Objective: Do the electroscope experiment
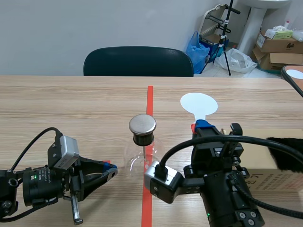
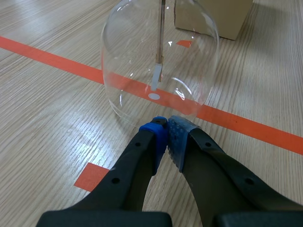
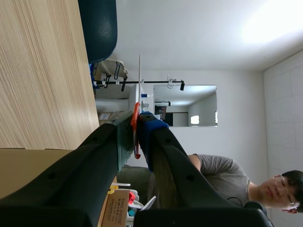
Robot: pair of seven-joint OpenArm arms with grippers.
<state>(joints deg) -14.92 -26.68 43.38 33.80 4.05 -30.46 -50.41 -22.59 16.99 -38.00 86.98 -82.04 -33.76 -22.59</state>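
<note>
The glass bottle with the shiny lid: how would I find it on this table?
Find the long wooden table and follow the orange-red tape line down its middle. The glass bottle stands right on that line. It is the only see-through thing, round-bellied with a flat silver disc on top, unlike the flat white paddle nearby.

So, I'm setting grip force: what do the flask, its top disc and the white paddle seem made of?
The flask looks like clear glass: tape shows through and it glints. The disc: brushed metal, grey, dull sheen. The paddle: thin, flat, matt white; perhaps plastic, hard to tell.
</note>
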